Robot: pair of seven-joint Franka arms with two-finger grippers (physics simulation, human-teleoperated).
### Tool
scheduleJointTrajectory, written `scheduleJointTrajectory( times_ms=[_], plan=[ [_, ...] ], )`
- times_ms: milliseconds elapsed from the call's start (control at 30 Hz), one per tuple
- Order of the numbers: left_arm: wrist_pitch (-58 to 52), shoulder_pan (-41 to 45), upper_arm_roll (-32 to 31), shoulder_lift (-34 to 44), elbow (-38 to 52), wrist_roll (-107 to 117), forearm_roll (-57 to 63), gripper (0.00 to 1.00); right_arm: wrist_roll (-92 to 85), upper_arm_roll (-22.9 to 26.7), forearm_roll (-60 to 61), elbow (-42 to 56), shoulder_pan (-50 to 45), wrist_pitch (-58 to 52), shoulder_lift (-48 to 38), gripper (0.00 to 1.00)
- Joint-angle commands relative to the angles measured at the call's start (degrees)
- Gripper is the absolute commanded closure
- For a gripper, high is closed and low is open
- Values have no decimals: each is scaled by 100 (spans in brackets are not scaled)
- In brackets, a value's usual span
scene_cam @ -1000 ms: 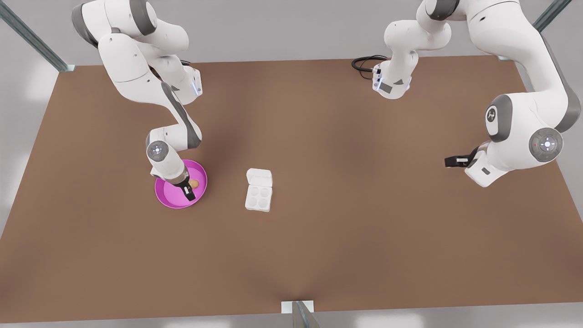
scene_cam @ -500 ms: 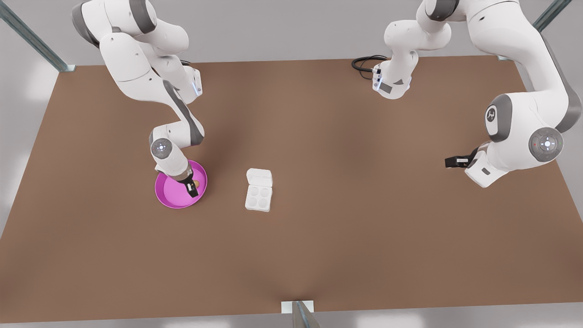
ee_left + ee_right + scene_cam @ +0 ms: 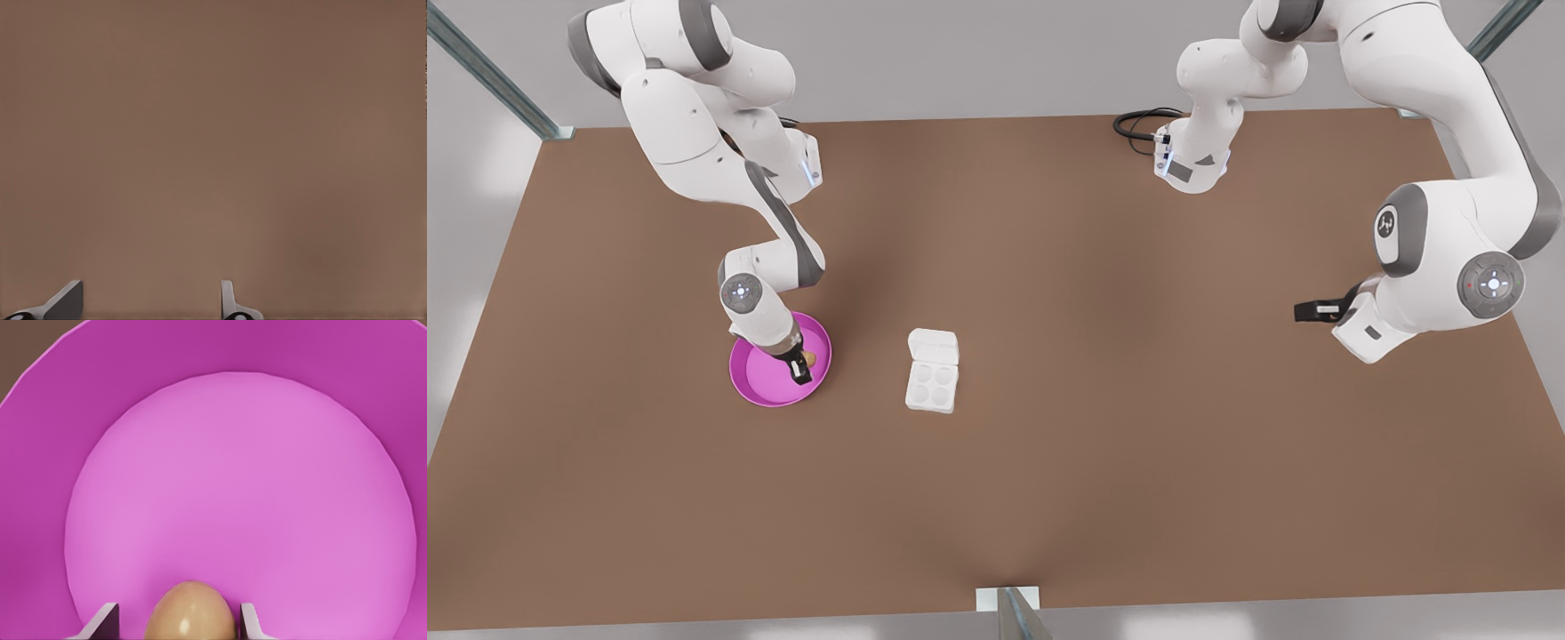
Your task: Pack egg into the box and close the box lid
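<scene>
In the pink plate (image 3: 220,400), right jaws (image 3: 179,621) straddle the egg (image 3: 191,611); left jaws (image 3: 148,301) spread.

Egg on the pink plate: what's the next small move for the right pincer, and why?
Probably close the fingers. The right pincer straddles the egg on the pink plate, one finger on each side with small gaps, so it looks open, not yet gripping. The box lies open, cups empty. The left pincer waits, open, over bare table.

The tan egg (image 3: 191,610) lay in the pink plate (image 3: 751,378); beside it the white box (image 3: 931,385) sat, lid (image 3: 933,345) open.
</scene>
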State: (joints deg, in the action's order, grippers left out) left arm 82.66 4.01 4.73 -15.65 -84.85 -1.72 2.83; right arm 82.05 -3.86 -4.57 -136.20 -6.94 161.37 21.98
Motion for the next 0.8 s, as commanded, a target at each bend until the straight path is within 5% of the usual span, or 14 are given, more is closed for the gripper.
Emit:
scheduleJointTrajectory(
  times_ms=[0, 767],
  plan=[
    [-197, 3, -7, 27, 12, 14, -19, 0, 21, 0, 0, -3, 9, 0, -1, 27],
    [-522, 65, -121, 18, 153, 66, 7, 0, -418, -510, 0, -56, 544, -9, 8, 54]
  ],
)
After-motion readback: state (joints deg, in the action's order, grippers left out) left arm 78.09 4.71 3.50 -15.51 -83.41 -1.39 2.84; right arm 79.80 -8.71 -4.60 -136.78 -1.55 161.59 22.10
